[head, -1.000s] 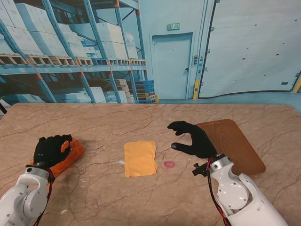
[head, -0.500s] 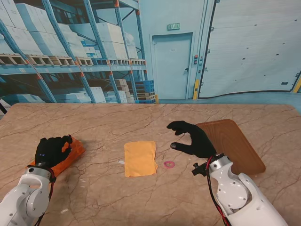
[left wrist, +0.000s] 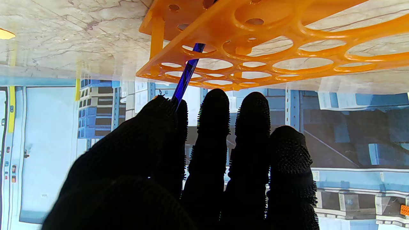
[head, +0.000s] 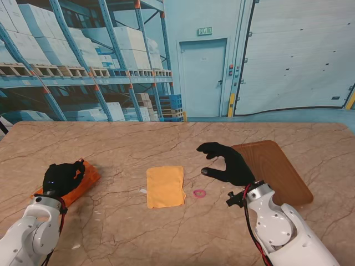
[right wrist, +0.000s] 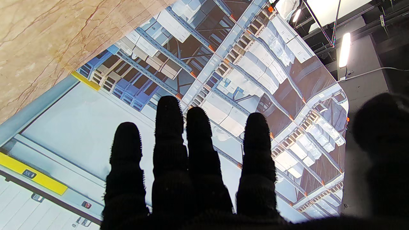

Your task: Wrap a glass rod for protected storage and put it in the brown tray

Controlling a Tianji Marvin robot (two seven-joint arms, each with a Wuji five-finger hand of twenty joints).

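Pinching the glass rod (left wrist: 187,72) – left hand (left wrist: 179,166) fingers (left wrist: 212,127) clamped; right hand (head: 226,162) fingers apart.

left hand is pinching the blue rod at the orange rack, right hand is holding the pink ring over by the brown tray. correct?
Partly. The left hand does pinch the blue rod at the orange rack, as the left wrist view shows. The right hand is open and holds nothing: in the stand view the pink ring lies on the table, apart from it, beside the yellow cloth.
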